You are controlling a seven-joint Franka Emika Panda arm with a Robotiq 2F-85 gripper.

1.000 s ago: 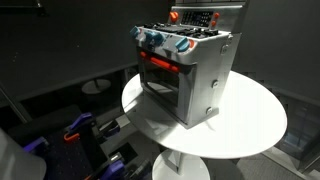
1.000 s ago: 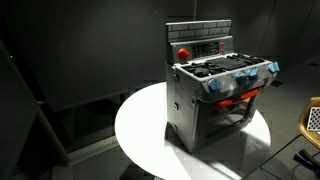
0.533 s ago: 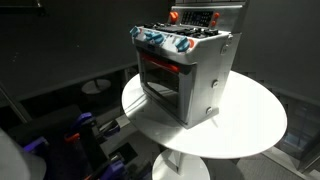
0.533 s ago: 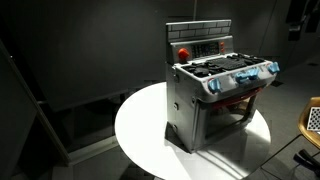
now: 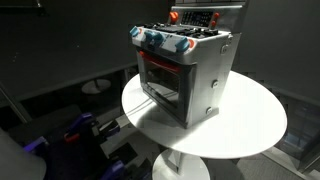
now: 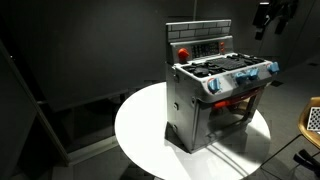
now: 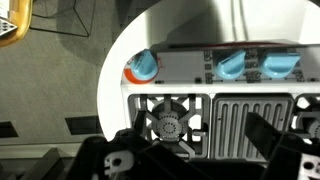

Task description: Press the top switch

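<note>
The hand (image 6: pixel 268 20) hangs above the toy stove (image 6: pixel 215 95), fingers (image 7: pixel 115 155) spread wide, holding nothing. The stove stands on the round tabletop (image 6: pixel 140 125); its back panel carries the red top switch (image 6: pixel 183 52).

In an exterior view my gripper (image 6: pixel 271 16) is a small dark shape at the top edge. The arm above it is cut off, and I can't tell there how the jaws stand. Wrist view: my fingers (image 7: pixel 118 158) are dark & blurry, lower parts run off the bottom edge, and they cover part of the toy stove (image 7: pixel 235 103) top. Stove is cut by the right edge here, round table (image 7: pixel 165 25) by the top edge. Yellow obj (image 7: pixel 14 25) top-left is cut by the left edge, can't ID. Back panel (image 6: pixel 203 46) btns are too small to read. Table pedestal (image 5: pixel 182 168) is cut at the bottom. Blue/purple stuff (image 5: pixel 80 133) lower left is too dim to tell. Yellowish obj (image 6: pixel 312 120) is cut by the right edge, unclear.
</note>
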